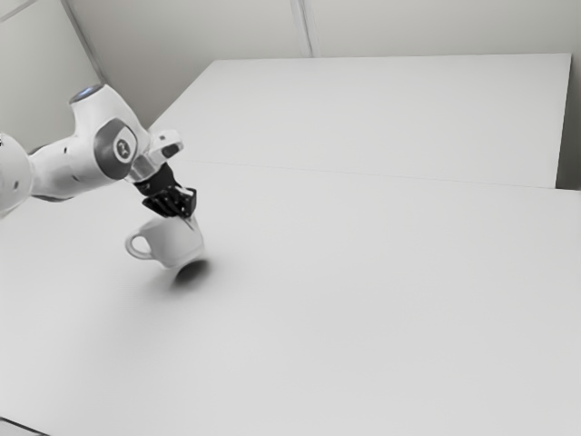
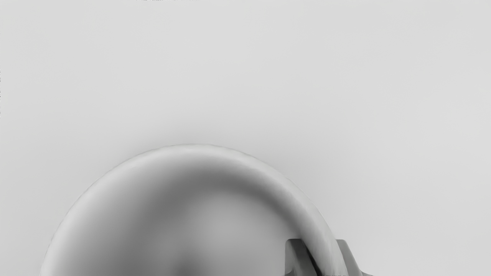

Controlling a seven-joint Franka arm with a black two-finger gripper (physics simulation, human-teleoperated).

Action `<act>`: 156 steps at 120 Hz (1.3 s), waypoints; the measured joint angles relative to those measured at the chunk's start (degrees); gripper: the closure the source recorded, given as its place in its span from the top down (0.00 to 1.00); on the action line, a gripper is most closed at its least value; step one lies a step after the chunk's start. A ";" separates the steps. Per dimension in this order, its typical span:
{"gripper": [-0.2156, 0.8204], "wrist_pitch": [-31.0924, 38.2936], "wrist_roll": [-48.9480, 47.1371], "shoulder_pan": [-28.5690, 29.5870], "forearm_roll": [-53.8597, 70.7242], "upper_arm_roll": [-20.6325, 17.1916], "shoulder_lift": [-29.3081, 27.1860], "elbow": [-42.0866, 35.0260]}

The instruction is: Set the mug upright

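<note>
Evidently the black gripper (image 1: 189, 218) is clamped on the wall of the white mug (image 1: 172, 243), one finger (image 2: 297, 255) inside the mouth and the other outside. The mug leans in that hold, low over the pale table (image 1: 363, 300), with a dark shadow (image 1: 192, 272) beneath its base; whether an edge of the base touches, I cannot tell. Its handle (image 1: 130, 243), a smooth closed loop, points toward the exterior view's left. It looks like glazed ceramic: rigid, fairly light, slick, and likely to chip if dropped. The rounded rim (image 2: 191, 150) curves into a plain, softly shaded bowl, and the table is matt and even. Gripping the wall near the rim seems sound, though the mug could pivot between the fingers, so levelling and lowering should be slow, base flat before release.
</note>
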 joint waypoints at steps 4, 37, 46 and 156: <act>0.08 1.37 -1.23 -0.28 0.05 0.01 0.00 -0.56; 0.07 10.07 -10.00 -4.55 0.47 -0.21 1.80 -2.65; 0.08 11.71 -11.84 -4.90 0.52 -0.24 2.91 -2.63; 0.77 -5.92 -20.29 -5.79 19.16 0.25 -3.91 9.34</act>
